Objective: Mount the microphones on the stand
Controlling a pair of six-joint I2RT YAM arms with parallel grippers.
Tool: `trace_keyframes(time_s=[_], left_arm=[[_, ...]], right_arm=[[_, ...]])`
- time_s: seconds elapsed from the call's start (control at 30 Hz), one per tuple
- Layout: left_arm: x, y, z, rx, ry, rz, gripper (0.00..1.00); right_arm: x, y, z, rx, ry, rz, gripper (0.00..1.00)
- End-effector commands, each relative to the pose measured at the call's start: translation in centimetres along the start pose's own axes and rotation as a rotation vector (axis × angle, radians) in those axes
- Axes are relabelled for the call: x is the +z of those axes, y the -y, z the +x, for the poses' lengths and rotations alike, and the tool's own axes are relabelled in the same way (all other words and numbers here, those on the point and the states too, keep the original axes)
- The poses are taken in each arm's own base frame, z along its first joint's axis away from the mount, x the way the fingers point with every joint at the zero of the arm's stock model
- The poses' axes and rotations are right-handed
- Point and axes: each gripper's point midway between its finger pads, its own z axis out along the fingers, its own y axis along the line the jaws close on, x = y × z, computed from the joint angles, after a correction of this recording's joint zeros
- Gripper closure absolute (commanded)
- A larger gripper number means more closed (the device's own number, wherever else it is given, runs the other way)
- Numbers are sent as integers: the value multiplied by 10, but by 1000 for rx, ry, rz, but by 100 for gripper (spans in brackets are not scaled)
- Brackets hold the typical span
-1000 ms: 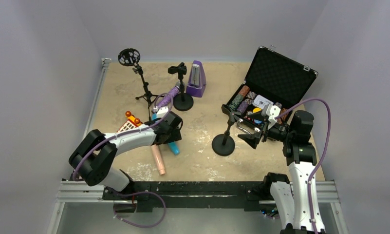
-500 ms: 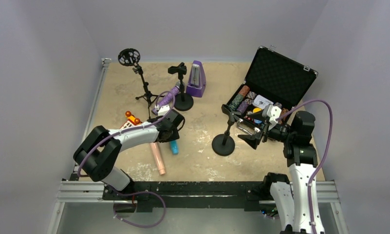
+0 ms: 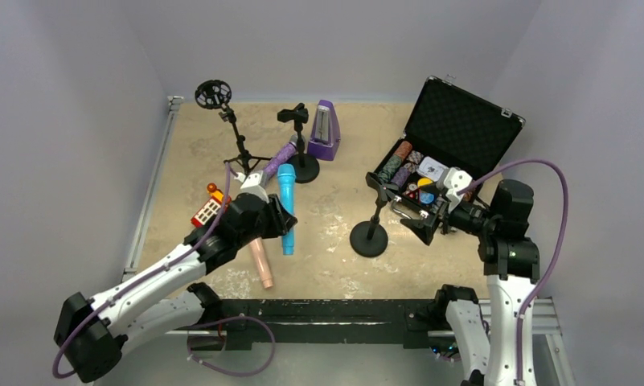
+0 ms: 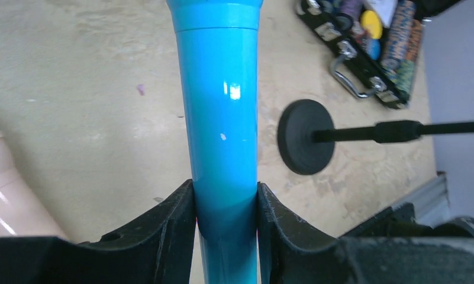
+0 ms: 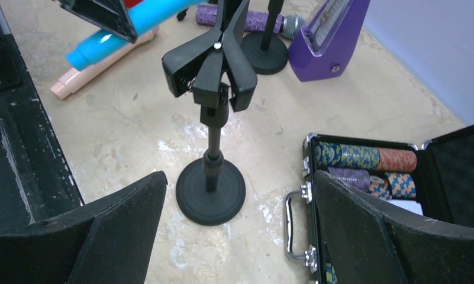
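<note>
My left gripper (image 3: 276,223) is shut on the cyan-blue microphone (image 3: 287,207), lifted off the table; in the left wrist view the blue barrel (image 4: 221,118) fills the gap between the jaws. The pale pink microphone (image 3: 260,263) lies on the table below it. The glittery purple microphone (image 3: 278,161) lies by the back round-base stand (image 3: 302,165). My right gripper (image 3: 425,223) is open and empty, just right of the near stand (image 3: 371,237), whose clip (image 5: 212,65) shows in the right wrist view. A tripod stand (image 3: 236,145) with a ring mount is at the back left.
A purple metronome (image 3: 325,133) stands at the back. An open black case (image 3: 447,153) of poker chips sits right, its handle (image 5: 293,225) near my right gripper. A red and orange toy (image 3: 210,205) lies left of the left arm.
My left gripper has lifted the blue microphone off the table and swung it upward; the left gripper has turned as it rose. My right gripper drew back slightly to the right.
</note>
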Motion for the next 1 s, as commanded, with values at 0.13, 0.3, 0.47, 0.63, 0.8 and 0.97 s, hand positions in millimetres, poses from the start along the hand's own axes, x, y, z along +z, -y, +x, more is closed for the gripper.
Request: trace_keyframes(time_s=[0.13,0.3,0.47,0.63,0.8,0.97], left_arm=[[-60,85,-21,222,148,527,100],[-102,134,-50,323,245,719,100],[-121,172,-77,407,303,794,100],[-125,203,-91,568,350,881,100],[-129,229,-97,726,401,988,100],[-134,245,-100,775,418,1056,100]], right_arm=[[-21,-30,-1,15,-76,-10,3],[-25,-43,-17,24,-62,-90,4],[-29,-56,-54,39,-2,-202,4],[-27,-70,-85,67,52,-334,5],[-18,-79,-122,70,106,-434,5],[-7,-69,-173,144,195,-497,5]])
